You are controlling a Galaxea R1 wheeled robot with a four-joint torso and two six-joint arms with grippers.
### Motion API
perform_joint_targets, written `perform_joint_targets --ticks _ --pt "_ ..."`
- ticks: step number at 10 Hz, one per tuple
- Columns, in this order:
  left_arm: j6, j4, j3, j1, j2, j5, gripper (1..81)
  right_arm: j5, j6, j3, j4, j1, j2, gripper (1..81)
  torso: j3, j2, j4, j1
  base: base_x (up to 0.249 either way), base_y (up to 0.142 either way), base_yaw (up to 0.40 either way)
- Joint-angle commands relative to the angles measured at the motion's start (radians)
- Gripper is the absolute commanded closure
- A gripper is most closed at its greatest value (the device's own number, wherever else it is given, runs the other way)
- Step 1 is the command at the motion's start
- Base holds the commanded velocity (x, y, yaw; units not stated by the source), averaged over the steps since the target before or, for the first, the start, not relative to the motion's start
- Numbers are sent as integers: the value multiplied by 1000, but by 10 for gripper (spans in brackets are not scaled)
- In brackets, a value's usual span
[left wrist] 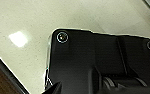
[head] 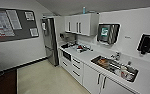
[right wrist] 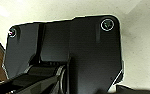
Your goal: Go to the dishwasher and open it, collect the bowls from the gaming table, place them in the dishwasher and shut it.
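Observation:
I face a kitchenette with a white counter (head: 89, 56) running from the fridge toward the near right. Under it are white drawer and door fronts (head: 77, 67), and one dark panel (head: 66, 55) close to the fridge. I cannot tell which front is the dishwasher. The bowls and the gaming table are out of view. In the left wrist view my arm's dark plate (left wrist: 98, 60) hangs over pale speckled floor (left wrist: 28, 22). The right wrist view has the same kind of plate (right wrist: 73, 42) above pale floor (right wrist: 141, 50).
A steel fridge (head: 50, 40) stands at the far end, with white wall cabinets (head: 79, 23) beside it. A sink (head: 114, 67) full of dishes is set in the counter. A dark noticeboard (head: 12, 23) hangs on the left wall. A patch of dark brown flooring is at near left.

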Motion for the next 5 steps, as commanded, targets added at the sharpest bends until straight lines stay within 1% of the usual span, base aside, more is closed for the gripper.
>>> perform_joint_targets --ticks 1,3,5 --pt "2 3 -5 -54 -6 49 10 -60 0 -6 -4 53 -1 10 0 0 0 0 0 0 356" --pt "2 4 -5 -54 -4 48 10 -35 0 -7 -4 54 -5 10 0 0 0 0 0 0 356" --pt "2 6 -5 -54 -4 49 10 -34 0 -11 -2 53 -5 10 0 0 0 0 0 0 356"
